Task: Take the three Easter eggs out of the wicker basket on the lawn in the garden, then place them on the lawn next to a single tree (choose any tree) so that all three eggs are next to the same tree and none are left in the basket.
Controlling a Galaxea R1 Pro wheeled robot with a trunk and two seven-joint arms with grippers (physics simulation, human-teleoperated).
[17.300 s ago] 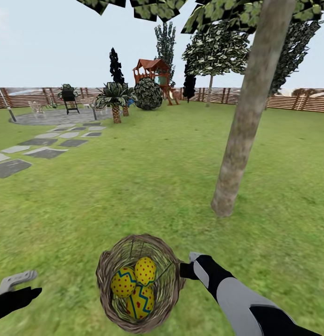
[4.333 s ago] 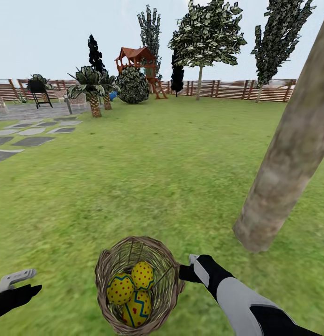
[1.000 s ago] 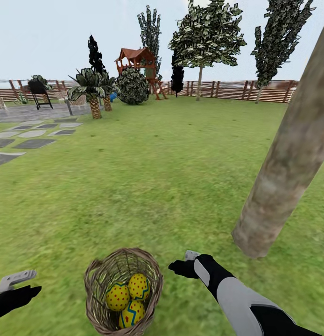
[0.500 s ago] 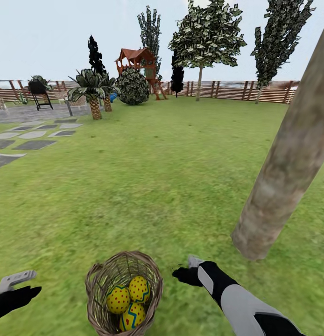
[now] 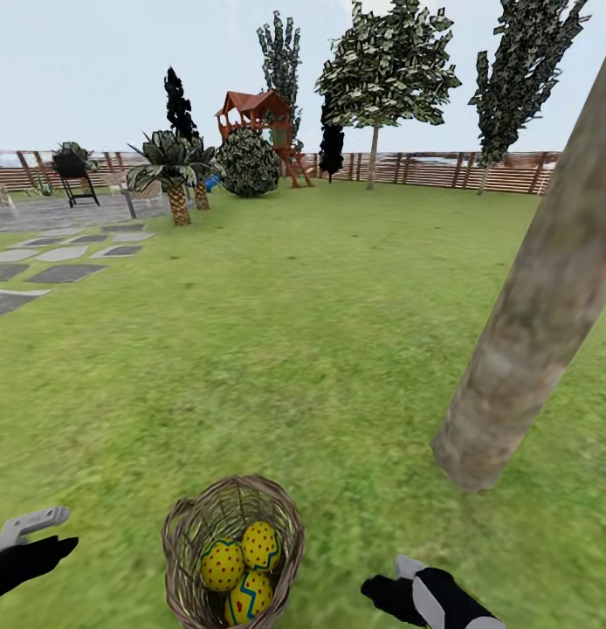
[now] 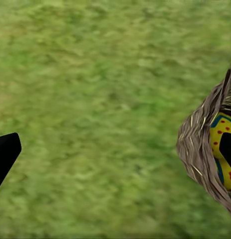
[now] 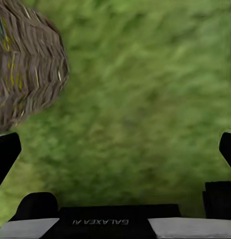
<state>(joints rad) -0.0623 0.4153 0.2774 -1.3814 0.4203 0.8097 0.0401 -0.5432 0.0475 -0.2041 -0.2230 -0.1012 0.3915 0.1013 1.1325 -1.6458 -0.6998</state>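
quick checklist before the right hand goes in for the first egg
1. Basket set down on the lawn: ok.
2. Eggs all three in the basket, uncovered: ok.
3. Right hand free of the basket, open and empty in its wrist view: ok.
4. Left hand clear of the basket: ok.
5. Tree trunk close by, on the right: ok.
6. Right hand lined up over an egg: not ok, it sits beside the basket.
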